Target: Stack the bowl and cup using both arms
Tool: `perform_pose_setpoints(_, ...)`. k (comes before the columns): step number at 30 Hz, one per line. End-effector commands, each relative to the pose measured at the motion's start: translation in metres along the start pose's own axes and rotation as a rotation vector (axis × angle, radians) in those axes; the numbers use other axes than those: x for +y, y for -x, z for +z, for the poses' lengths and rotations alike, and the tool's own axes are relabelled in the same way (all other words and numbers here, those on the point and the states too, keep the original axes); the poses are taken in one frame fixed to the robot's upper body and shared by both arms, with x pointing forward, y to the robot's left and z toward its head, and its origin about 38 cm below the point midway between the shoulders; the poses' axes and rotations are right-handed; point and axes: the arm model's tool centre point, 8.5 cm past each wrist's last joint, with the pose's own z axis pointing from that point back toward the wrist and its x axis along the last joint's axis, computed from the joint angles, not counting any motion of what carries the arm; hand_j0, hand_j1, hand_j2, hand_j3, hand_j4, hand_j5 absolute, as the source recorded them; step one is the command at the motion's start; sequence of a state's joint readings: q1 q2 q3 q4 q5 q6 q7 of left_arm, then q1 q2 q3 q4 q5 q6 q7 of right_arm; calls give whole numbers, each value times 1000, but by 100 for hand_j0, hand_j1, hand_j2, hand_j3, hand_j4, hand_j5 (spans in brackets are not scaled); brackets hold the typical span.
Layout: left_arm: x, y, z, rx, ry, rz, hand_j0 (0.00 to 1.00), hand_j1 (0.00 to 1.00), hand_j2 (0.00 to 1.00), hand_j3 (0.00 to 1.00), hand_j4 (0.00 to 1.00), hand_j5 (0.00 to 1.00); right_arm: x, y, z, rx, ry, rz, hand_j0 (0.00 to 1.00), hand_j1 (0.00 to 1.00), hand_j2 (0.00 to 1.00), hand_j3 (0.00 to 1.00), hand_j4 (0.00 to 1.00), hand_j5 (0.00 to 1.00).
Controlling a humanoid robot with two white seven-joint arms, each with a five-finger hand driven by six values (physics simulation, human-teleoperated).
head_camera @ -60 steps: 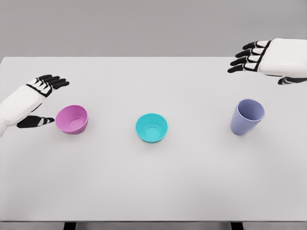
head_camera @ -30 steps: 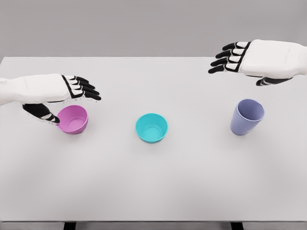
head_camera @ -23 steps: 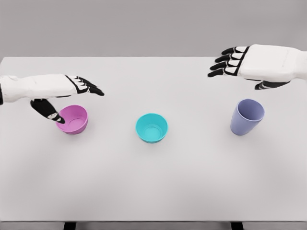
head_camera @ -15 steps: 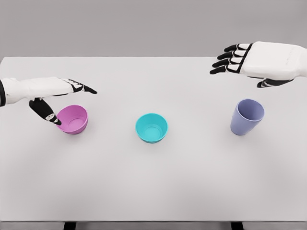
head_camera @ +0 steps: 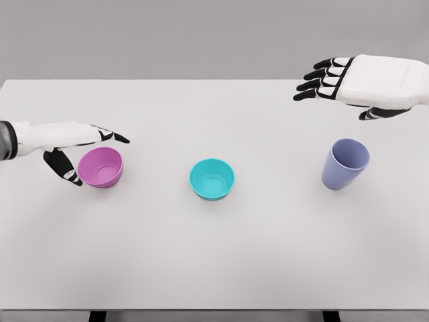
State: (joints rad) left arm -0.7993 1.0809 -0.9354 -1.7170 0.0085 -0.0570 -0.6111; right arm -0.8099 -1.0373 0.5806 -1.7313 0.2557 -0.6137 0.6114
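Note:
A pink bowl stands upright on the left of the white table. My left hand is open around its left side: fingers stretch over the far rim, the thumb hangs down by the near left wall. Whether it touches the bowl I cannot tell. A teal bowl sits mid-table. At the right stands a lavender cup, upright and slightly leaning. My right hand hovers open above and behind the cup, palm down, apart from it.
The table's far edge runs behind both hands, its near edge along the bottom of the view. Wide bare table lies in front of the three vessels.
My left hand swung in from the left, rose over the pink bowl, then sank to bracket its left side. My right hand drifted left toward the cup. No vessel moved.

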Motion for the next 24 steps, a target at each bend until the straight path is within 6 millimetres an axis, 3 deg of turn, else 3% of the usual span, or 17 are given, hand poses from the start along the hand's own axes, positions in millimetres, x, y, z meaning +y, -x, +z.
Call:
perform_pose_setpoints(1,-1,-1,-1,-10,3,-26,99,99,99,99,99,99,-1,1,1,4,2,-3,100,100,100,100,100,100)
perform_pose_setpoints(6,-2,-8,-1,-80,11,-144,99,99,99,99,99,99,-1,1,1,4,3,-4,100,100,100,100,100,100)
perform_pose_setpoints(24,-12,10,-19,-28,38,-127,100,100,100,100,100,100,-1,1,0,3,4,-5,100,100,100,100,100,100)
